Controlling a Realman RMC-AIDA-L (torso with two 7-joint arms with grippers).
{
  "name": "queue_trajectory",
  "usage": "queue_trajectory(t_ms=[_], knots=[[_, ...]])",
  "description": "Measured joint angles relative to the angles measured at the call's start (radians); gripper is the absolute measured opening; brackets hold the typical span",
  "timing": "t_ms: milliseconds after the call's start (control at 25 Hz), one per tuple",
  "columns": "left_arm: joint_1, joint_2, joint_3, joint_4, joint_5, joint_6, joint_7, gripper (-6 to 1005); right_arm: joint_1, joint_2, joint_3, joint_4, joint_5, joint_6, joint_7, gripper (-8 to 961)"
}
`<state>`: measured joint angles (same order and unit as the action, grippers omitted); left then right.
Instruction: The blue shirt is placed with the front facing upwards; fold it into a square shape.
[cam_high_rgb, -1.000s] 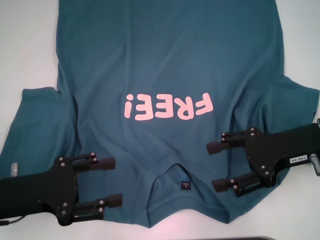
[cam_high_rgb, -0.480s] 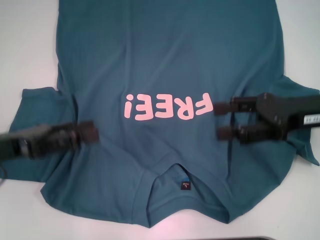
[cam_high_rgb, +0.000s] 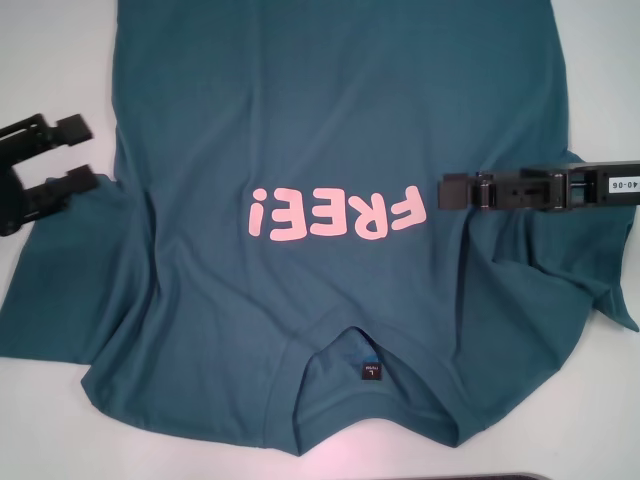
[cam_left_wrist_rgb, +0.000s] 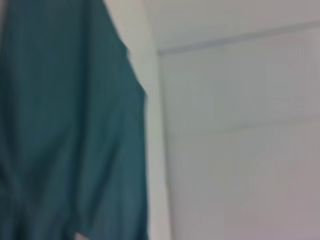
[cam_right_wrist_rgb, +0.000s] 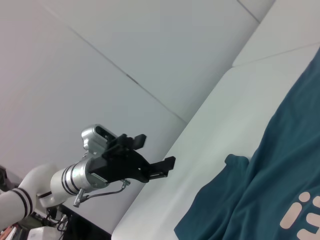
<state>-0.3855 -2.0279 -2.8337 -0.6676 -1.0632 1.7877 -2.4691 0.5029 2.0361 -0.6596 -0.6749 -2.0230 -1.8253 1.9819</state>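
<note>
White tabletop (cam_high_rgb: 60, 60) fills the head view, bare along both side edges, and the right wrist view shows a pale panelled wall (cam_right_wrist_rgb: 125, 45) behind it. At the far left of the head view the left gripper (cam_high_rgb: 78, 152) sits over the table just beside the shirt's left sleeve (cam_high_rgb: 60, 270), its two black fingers (cam_high_rgb: 72, 127) spread well apart with nothing between them; the lower finger's tip lies at the sleeve's edge, though contact cannot be confirmed. The right wrist view shows this same gripper from afar, raised above the table with its jaws parted and empty.

Spread across the middle lies the blue shirt (cam_high_rgb: 330, 120), front up, collar (cam_high_rgb: 360, 350) toward the robot and hem running off the far edge of the view. It is mostly flat, with soft wrinkles near the collar and the right sleeve (cam_high_rgb: 590, 270). Pink lettering (cam_high_rgb: 338, 213) on the chest reads "FREE!", upside down from the head camera. A small dark label (cam_high_rgb: 370, 371) sits inside the collar; its print is too small to read.

On the right, the right gripper (cam_high_rgb: 447, 191) reaches in over the shirt just beside the "F", turned edge-on, so whether its jaws are parted cannot be told. A white tag (cam_high_rgb: 612, 185) on it reads "40-06".
</note>
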Motion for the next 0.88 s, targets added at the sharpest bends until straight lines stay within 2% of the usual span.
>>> queue_trajectory(t_ms=[80,160,200,280,400,520,880], knots=[[0.011,0.021,0.002,0.019,0.002,-0.049,-0.014,735,0.000,0.000,0.000,0.000,0.002,0.001,0.005,894],[0.028,0.054,0.007,0.046,0.002,-0.090,-0.017,735,0.000,0.000,0.000,0.000,0.003,0.001,0.004,894],[0.028,0.054,0.007,0.046,0.002,-0.090,-0.017,734,0.000,0.000,0.000,0.000,0.003,0.002,0.003,894],[0.043,0.083,0.008,0.077,0.002,-0.105,-0.012,731,0.000,-0.001,0.000,0.000,0.001,0.007,0.002,894],[0.060,0.108,0.012,0.099,0.009,-0.130,-0.012,726,0.001,-0.001,-0.001,0.000,-0.001,0.016,0.002,894],[0.076,0.117,0.016,0.103,0.038,-0.170,-0.031,725,0.002,-0.002,-0.002,0.000,0.000,0.017,0.002,894],[0.085,0.100,0.017,0.103,0.083,-0.215,-0.042,725,0.003,-0.002,-0.001,0.000,-0.001,0.027,0.001,894]])
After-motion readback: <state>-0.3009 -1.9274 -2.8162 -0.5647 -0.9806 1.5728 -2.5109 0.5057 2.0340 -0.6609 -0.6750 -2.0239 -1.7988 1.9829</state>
